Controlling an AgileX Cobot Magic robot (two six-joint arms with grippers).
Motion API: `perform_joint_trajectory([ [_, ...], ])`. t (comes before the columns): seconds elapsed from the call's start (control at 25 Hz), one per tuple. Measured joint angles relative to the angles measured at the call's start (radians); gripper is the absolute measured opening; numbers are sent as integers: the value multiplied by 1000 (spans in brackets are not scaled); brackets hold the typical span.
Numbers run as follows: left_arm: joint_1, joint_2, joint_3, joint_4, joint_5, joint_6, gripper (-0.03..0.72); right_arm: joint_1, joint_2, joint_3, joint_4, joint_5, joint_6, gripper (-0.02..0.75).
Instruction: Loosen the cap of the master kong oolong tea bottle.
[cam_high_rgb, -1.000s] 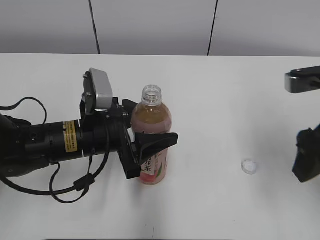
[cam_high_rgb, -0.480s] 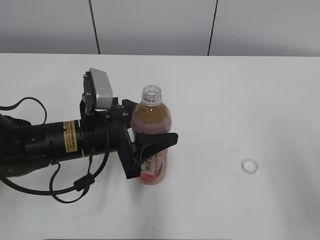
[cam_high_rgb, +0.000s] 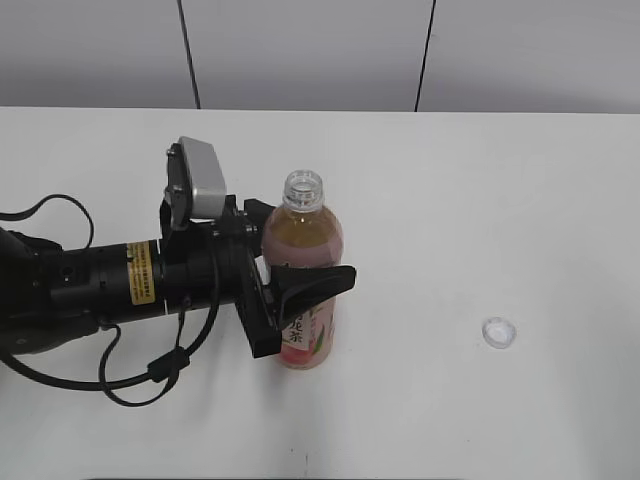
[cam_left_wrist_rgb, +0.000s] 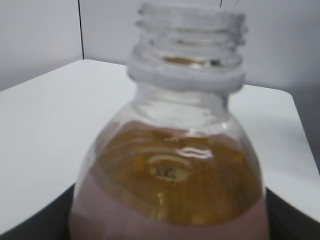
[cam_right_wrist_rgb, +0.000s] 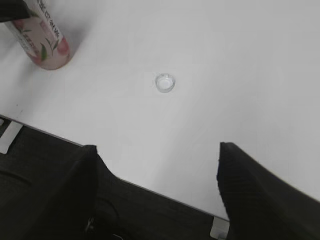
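One master kong oolong tea bottle (cam_high_rgb: 303, 290), one cap (cam_high_rgb: 497, 332), two claws, one white bench (cam_high_rgb: 480, 200). Bottle upright left of bench centre, long axis vertical, open threaded neck (cam_left_wrist_rgb: 189, 45) pointing up, amber-pink tea filling the body to the shoulder. Left claw (cam_high_rgb: 300, 262) reaching in horizontally from the left, pinching the bottle around mid-body, one black finger (cam_high_rgb: 315, 282) across the front, the other behind. Cap off the bottle, lying flat on the bench well apart to the right, hollow side up. Right claw (cam_right_wrist_rgb: 155, 185) seen only in the right wrist view, two dark fingers (cam_right_wrist_rgb: 250, 185) spread wide with nothing between them, held above the bench's near edge, cap (cam_right_wrist_rgb: 165, 82) and bottle base (cam_right_wrist_rgb: 45, 42) beyond it; pink peach label with Chinese characters on the bottle.
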Motion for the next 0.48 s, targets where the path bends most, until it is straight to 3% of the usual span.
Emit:
perform_joint_trajectory([
  [0.32,0,0,0,0,1,1,476,0,-34,5,1,24,-2,551],
  [0.48,0,0,0,3,4,1,552,0,-35,5,1,24,-2,550],
])
